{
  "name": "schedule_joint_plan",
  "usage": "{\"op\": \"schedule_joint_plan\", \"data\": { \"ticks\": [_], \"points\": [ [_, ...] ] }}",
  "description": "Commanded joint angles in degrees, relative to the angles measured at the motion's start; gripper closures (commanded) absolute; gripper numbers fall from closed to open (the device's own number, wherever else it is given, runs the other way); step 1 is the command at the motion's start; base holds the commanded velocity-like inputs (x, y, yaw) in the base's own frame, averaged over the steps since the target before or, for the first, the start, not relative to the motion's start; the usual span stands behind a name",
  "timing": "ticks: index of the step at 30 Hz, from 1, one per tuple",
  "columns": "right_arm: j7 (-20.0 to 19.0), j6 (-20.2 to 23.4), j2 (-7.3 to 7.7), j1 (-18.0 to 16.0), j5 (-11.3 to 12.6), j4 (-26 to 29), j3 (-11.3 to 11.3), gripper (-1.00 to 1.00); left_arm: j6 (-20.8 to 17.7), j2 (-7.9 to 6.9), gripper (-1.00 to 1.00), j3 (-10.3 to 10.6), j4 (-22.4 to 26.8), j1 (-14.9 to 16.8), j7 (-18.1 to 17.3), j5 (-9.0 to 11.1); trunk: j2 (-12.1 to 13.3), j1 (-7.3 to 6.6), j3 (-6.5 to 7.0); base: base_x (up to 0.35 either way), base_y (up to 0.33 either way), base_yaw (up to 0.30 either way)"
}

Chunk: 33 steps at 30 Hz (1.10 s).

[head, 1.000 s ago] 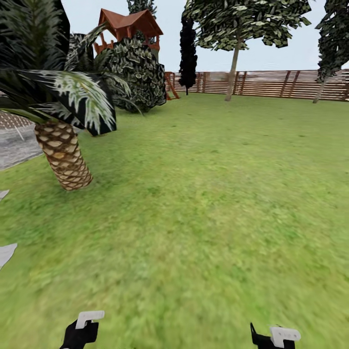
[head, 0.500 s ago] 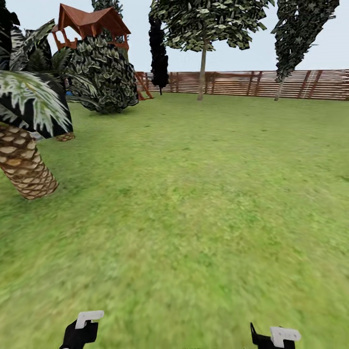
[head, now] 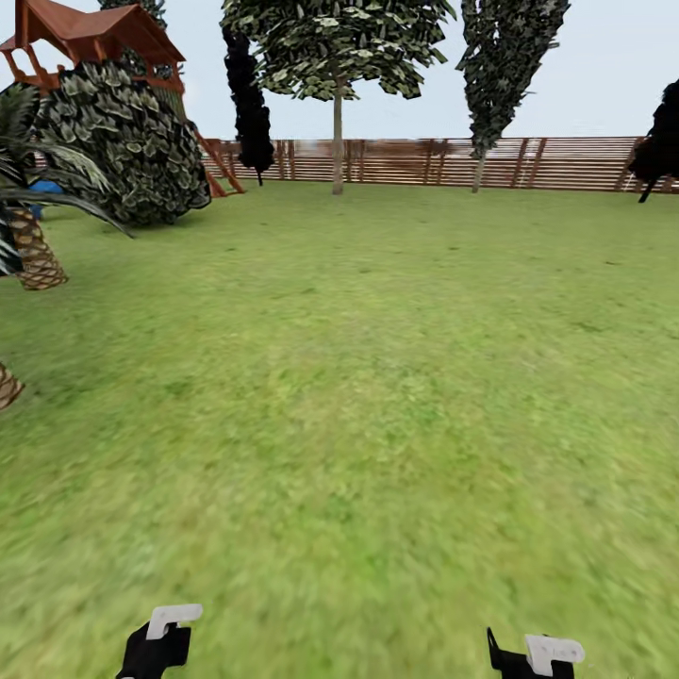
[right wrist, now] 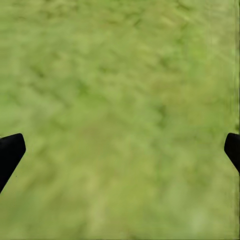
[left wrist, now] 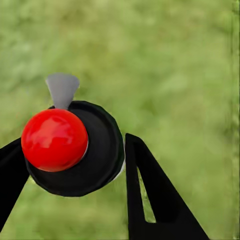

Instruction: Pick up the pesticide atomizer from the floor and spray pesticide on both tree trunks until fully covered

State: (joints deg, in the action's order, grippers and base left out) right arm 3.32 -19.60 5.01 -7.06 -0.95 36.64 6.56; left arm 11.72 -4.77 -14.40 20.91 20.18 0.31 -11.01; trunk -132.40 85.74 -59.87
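Left gripper (left wrist: pixel 70 165): clamped on pesticide atomizer (left wrist: pixel 75 147), red cap, grey nozzle. Right gripper (right wrist: pixel 120 150): spread wide above grass (right wrist: pixel 120 75). Two trees (head: pixel 337 57) far, before the fence (head: pixel 566 162).

The lawn (head: pixel 377 377) spreads from the near edge to a fence (head: pixel 453 162) running across the far side. Before the fence stand two trees: one (head: pixel 337 141) left of centre, another (head: pixel 481 141) to its right. A narrow tree (head: pixel 247 104) stands farther left, and a bush (head: pixel 123 141) sits left of that, with a playhouse (head: pixel 85 38) behind it. A palm trunk (head: pixel 36 250) stands at the left edge, nearer than the bush. At the far right, another shrub (head: pixel 660 146) is by the fence. The left tool (head: pixel 158 641) and right tool (head: pixel 533 655) sit at the near edge, well apart. Between the left tool's fingers (left wrist: pixel 150 200) sits what seems to be the atomizer (left wrist: pixel 75 147).
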Motion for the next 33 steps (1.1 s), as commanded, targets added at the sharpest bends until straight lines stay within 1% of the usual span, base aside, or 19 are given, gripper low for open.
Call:
{"op": "schedule_joint_plan", "data": {
  "ticks": [1, 33],
  "points": [
    [0.20, -0.17, 0.00, -0.05, -0.10, -0.08, -0.05, -1.00, 0.24, 0.03, 1.00, -0.36, -0.04, 0.03, 0.04, -0.60, -0.01, 0.00, -0.04, 0.140, -0.270, -0.296],
    [0.20, -0.17, 0.00, -0.03, -0.10, -0.83, -0.05, -1.00, 0.24, 0.03, 1.00, -0.36, -0.08, 0.03, 0.04, -0.62, -0.01, 0.00, -0.04, 0.132, -0.270, -0.297]
  ]
}}
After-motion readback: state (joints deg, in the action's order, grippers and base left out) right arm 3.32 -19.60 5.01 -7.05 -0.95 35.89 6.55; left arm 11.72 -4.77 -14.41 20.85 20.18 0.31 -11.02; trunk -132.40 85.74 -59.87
